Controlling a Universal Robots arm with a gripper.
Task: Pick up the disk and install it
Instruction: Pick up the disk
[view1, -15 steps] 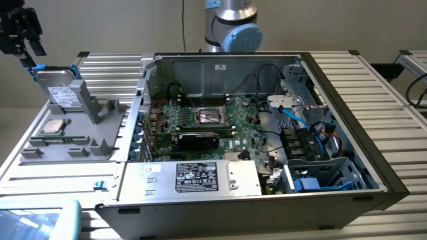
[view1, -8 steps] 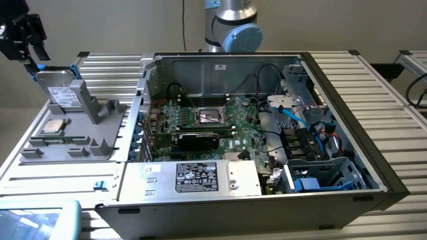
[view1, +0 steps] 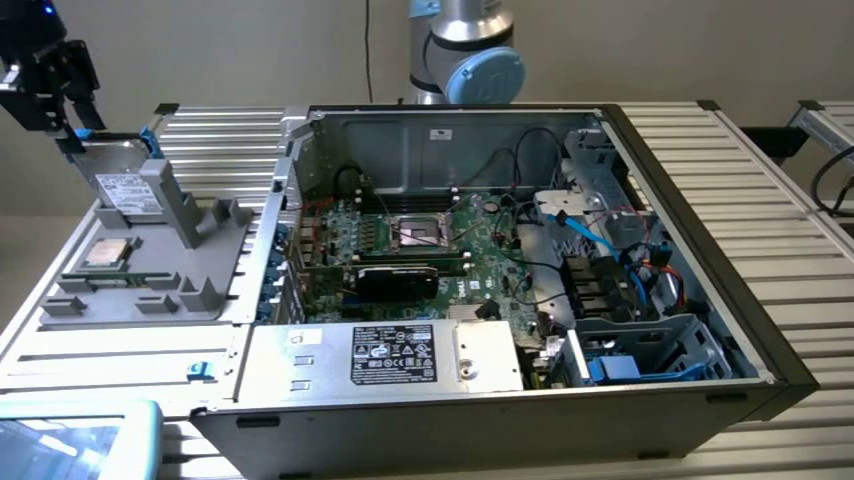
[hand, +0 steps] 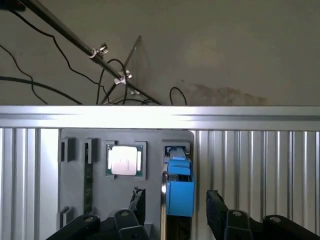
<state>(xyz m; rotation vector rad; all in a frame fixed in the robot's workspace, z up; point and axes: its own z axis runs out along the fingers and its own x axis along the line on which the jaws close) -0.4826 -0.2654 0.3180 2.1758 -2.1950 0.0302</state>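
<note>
The disk (view1: 123, 188) stands on end in the grey holder (view1: 147, 285), long axis upright; the gripper (hand: 175, 206) straddles it, released.

Place: we take this for a robotics lab or test workshop.
Bench: we see ribbed aluminium slats (view1: 761, 170).
Work piece: an open computer case (view1: 441, 150), its CPU socket empty.
Fixture: a grey parts holder (view1: 127, 295) beside it.
Machine: a robot arm (view1: 461, 50) behind.
</note>
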